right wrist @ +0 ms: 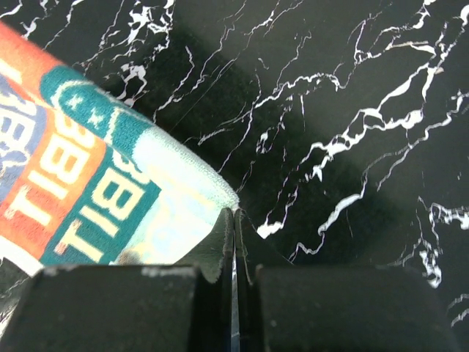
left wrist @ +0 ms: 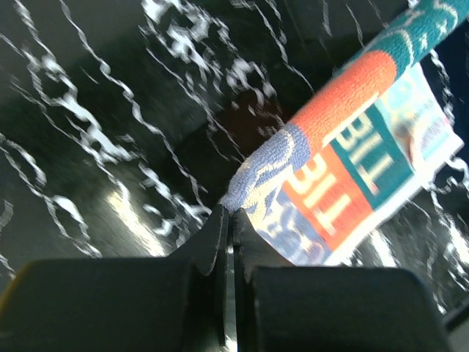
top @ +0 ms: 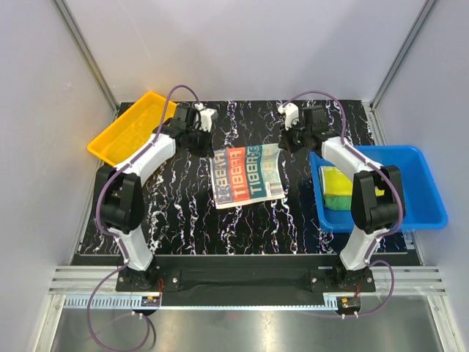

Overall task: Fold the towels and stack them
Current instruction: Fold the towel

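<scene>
Terrycloth printed towel [top: 248,175] has far corners pinched by left gripper [left wrist: 229,217] and right gripper [right wrist: 234,217]; bare marbled table [top: 176,213] surrounds it.

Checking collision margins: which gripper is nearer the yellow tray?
Left. The left gripper pinches a corner of the printed towel near the yellow tray; the right gripper pinches the opposite corner, by the blue bin.

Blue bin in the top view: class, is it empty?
No: a yellow towel and a green towel lie inside the blue bin.
</scene>
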You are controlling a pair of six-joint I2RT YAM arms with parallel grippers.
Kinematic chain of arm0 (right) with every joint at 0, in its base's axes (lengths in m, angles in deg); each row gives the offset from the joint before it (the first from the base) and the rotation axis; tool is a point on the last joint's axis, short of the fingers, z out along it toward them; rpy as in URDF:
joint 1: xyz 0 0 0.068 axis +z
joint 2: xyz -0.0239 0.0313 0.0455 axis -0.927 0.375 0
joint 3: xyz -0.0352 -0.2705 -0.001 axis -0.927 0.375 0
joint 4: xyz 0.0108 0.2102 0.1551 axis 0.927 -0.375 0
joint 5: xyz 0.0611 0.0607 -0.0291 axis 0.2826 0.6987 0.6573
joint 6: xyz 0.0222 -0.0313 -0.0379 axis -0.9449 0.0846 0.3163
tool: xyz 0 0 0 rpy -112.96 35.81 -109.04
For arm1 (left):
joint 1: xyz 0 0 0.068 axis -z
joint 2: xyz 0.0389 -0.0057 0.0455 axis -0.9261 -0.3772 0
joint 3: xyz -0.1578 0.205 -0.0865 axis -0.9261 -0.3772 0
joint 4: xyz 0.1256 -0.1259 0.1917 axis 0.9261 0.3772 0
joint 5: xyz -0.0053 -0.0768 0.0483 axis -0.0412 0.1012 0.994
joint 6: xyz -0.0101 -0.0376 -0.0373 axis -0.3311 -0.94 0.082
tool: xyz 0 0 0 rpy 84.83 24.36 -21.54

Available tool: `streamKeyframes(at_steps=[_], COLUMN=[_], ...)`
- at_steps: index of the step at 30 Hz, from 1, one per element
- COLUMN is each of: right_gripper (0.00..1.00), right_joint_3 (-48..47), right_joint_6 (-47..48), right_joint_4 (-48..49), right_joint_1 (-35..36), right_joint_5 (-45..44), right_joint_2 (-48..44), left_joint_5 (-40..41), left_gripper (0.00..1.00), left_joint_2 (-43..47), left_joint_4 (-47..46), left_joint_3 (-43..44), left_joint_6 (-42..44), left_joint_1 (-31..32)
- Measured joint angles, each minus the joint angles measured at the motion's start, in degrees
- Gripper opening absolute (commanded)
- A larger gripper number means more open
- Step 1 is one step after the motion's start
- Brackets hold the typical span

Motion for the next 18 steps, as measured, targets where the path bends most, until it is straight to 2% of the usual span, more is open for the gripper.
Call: streamKeyframes(at_steps=[8,18], right_gripper=[0.0,0.0], right_joint_3=[8.79,22.43], right_joint_6=[-1.55,-8.2], right_joint_4=[2.51,4.44], right_joint_1=[0.22,2.75], right_joint_5=[-1.97,-4.17], right_joint_2=[-7.93,-16.96], left_joint_5=[0.11,0.28], left_gripper=[0.0,0.0], left_joint_2=[6.12,14.95], left_joint_4=[0.37,0.48], left_joint_3=[-6.54,-15.56], left_joint_6=[-1.4,-3.87], left_joint_1=[3.37,5.14])
